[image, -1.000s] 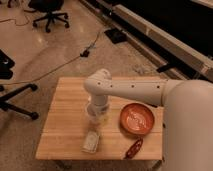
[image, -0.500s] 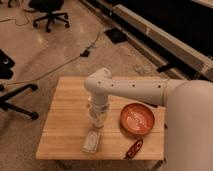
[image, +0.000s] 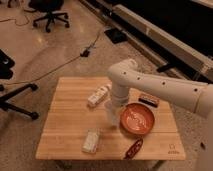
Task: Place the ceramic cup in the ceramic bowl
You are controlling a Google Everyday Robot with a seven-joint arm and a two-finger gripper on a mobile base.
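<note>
The small pale shape is my gripper (image: 113,108), just left of the bowl's rim and over the table. The gripper hangs from the white arm (image: 150,85), which reaches in from the right, and it is shut, with no cup in it. The ceramic bowl (image: 136,119) is wide, glossy red-orange and empty, and it stands on the right part of the wooden table (image: 65,120).
A white bottle (image: 98,95) lies on the table behind and left of the gripper. A pale packet (image: 91,141) lies near the front edge, a dark red oblong object lies in front of the bowl, and a small red and black packet lies behind it. Office chairs and cables stand on the floor beyond.
The arm and gripper have moved up and a little to the right. The white bottle, hidden by the arm before, now shows.
</note>
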